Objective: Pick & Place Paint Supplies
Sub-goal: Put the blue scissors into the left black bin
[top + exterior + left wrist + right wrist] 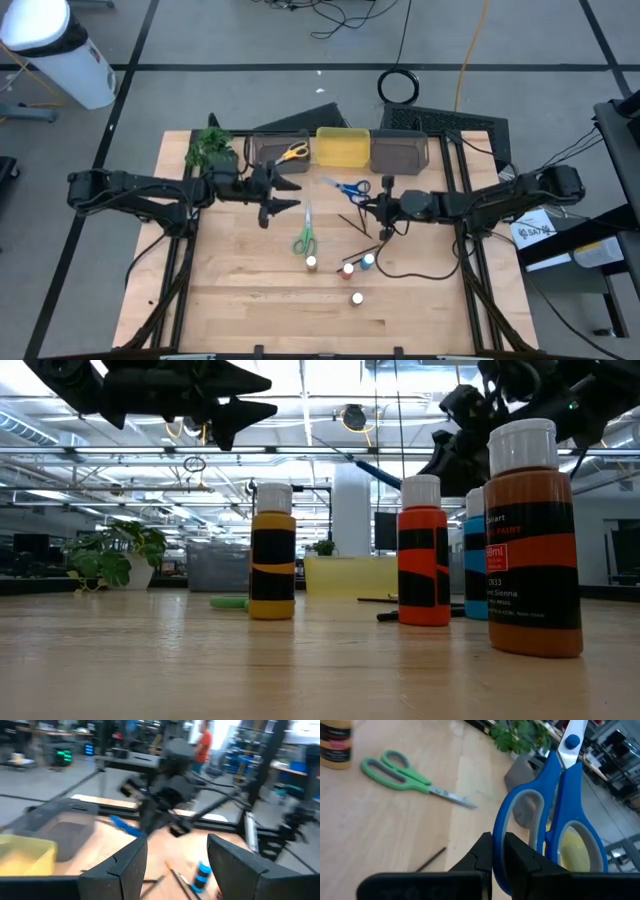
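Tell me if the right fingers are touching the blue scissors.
Touching. In the right wrist view the right gripper has its fingers shut on one handle loop of the blue scissors, which are lifted off the table.

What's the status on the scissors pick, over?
Right gripper shut on blue-handled scissors, lifted off table. Left gripper open, empty, hovering by left grey bin. Yellow-handled scissors already binned; green-handled scissors on table.

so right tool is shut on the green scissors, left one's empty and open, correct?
Not quite. The right tool is shut on the blue scissors, as the right wrist view shows. The green scissors lie loose on the table. The left tool is indeed open and empty.
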Controlling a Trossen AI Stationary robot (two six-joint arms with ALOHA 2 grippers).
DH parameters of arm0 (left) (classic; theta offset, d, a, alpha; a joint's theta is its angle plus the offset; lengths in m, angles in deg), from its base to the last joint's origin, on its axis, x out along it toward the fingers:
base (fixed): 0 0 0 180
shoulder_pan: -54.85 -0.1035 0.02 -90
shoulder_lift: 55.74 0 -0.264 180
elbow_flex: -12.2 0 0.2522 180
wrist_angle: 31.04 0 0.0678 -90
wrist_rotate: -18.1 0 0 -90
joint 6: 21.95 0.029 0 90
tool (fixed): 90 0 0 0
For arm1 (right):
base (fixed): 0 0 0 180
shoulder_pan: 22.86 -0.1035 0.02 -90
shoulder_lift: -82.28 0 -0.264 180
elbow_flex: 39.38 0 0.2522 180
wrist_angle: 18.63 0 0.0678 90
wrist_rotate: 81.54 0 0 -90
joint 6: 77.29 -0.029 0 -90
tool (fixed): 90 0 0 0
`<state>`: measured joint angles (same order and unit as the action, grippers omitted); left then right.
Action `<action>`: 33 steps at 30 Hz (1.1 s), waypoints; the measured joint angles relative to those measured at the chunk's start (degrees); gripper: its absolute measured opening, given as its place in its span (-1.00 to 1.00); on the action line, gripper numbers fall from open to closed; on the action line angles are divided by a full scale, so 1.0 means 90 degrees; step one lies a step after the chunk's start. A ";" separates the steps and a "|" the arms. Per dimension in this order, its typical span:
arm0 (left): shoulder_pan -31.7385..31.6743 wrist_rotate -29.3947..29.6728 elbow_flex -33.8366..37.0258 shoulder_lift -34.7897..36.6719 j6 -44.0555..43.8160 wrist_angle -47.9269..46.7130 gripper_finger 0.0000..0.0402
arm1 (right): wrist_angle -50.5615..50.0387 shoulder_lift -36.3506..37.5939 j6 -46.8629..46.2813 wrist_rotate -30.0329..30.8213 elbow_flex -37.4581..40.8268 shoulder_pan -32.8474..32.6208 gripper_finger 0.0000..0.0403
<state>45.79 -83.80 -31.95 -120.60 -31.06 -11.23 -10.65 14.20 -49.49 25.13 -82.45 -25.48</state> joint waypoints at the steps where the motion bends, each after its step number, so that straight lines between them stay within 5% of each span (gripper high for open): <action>1: 0.0041 0.0302 -0.0001 0.0000 -0.0132 0.0021 0.08 | -0.0049 0.0000 0.0024 0.0001 -0.0039 -0.0053 -0.92; 5: 0.0047 0.1142 -0.0003 0.0000 -0.0982 0.0017 0.10 | -0.0252 -0.0002 0.0043 -0.0002 -0.0197 -0.0211 -0.92; 20: 0.0437 0.1425 -0.1920 -0.1049 -0.1199 -0.2803 0.58 | -0.1152 -0.1545 0.0434 0.0184 -0.1386 -0.0391 -0.91; 33: 0.0392 0.0720 -0.2106 -0.1767 -0.0863 -0.3350 0.46 | -0.1126 -0.1826 0.1173 0.1263 -0.1826 -0.0808 -0.92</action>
<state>49.32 -77.32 -50.90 -136.51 -38.83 -41.37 -20.78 -2.23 -38.94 36.50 -98.88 -32.75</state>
